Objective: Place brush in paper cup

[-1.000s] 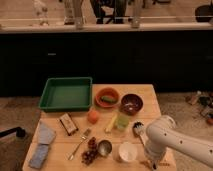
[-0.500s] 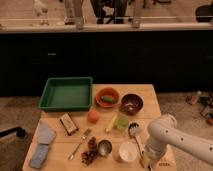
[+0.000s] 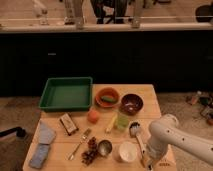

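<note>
The brush [image 3: 136,134] lies on the wooden table [image 3: 55,131], its dark-rimmed head toward the back and its pale handle running to the front right edge. The white paper cup [image 3: 126,151] stands upright just left of the handle, near the table's front edge. My white arm comes in from the lower right. My gripper [image 3: 151,160] points down at the table's front right corner, over the near end of the brush handle. Whether it touches the handle is hidden.
A metal cup [image 3: 104,147], grapes [image 3: 90,150] and a fork [image 3: 80,142] lie left of the paper cup. A yellow-green cup [image 3: 121,121], an orange fruit [image 3: 93,116], two bowls [image 3: 132,103] and a green tray [image 3: 65,93] are behind. A blue cloth [image 3: 42,146] is at front left.
My arm has shifted slightly by the brush handle's near end. The brush has shifted slightly and the cups have not moved.
</note>
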